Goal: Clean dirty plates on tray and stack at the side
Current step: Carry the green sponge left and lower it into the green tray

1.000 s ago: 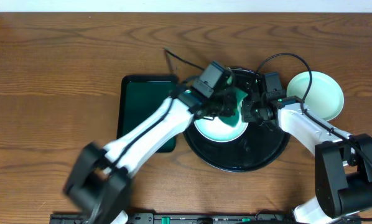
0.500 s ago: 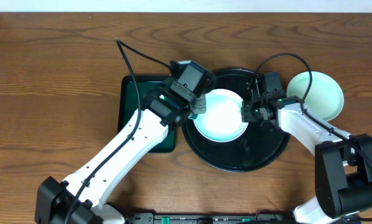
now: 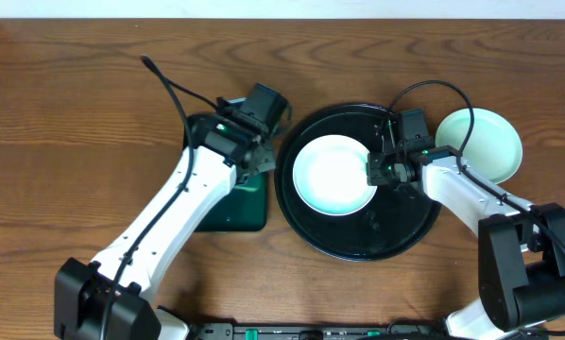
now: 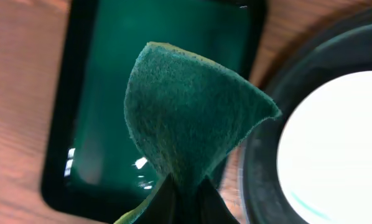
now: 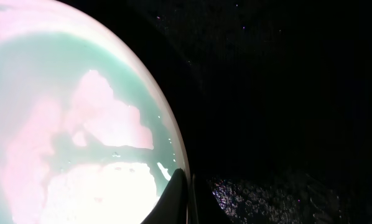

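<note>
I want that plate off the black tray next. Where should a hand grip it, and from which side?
Pinch the plate by its thin right rim, coming from the right: it lies flat and shallow on the tray, and the right hand is shut there.

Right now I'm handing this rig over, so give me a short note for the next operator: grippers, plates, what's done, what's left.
The left gripper is shut on the green sponge, above the rectangular green tray.
The right gripper is shut on the right rim of the plate on the black tray.
A second plate sits on the table, right of the black tray; whether more lie under it cannot be told.
Done: the plate on the black tray shows no smudge from overhead.
Left: stack it on the second plate.
</note>
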`<state>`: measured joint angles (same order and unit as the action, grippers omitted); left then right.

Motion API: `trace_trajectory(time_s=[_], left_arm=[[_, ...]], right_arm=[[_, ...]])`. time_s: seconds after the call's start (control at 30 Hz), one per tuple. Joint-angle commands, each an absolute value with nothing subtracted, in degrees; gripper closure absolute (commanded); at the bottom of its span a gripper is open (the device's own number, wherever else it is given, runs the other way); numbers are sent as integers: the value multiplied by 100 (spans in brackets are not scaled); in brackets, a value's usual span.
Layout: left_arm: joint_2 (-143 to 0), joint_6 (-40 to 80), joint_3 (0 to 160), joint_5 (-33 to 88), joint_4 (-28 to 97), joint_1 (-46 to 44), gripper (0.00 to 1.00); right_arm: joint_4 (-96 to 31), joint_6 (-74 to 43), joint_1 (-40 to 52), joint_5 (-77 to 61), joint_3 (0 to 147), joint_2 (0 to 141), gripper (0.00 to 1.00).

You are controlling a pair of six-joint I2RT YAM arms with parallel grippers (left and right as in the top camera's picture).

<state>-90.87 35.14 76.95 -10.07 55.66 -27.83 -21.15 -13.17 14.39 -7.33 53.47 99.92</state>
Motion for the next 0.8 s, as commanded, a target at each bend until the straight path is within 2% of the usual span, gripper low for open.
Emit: trace_trajectory(time_s=[0.0, 0.37, 0.77], left_arm=[[-9100, 3293, 7703, -1166, 5741, -2543, 93], [-9100, 2947, 7703, -1166, 6281, -1721, 92], [-9100, 2357, 7566, -1166, 6318, -1125, 93]], right_arm=[[-2099, -1260, 1549, -908, 5306, 10047, 99], [-2099, -1260, 1549, -908, 5306, 10047, 99], [-2099, -1260, 1549, -908, 5306, 10047, 99]])
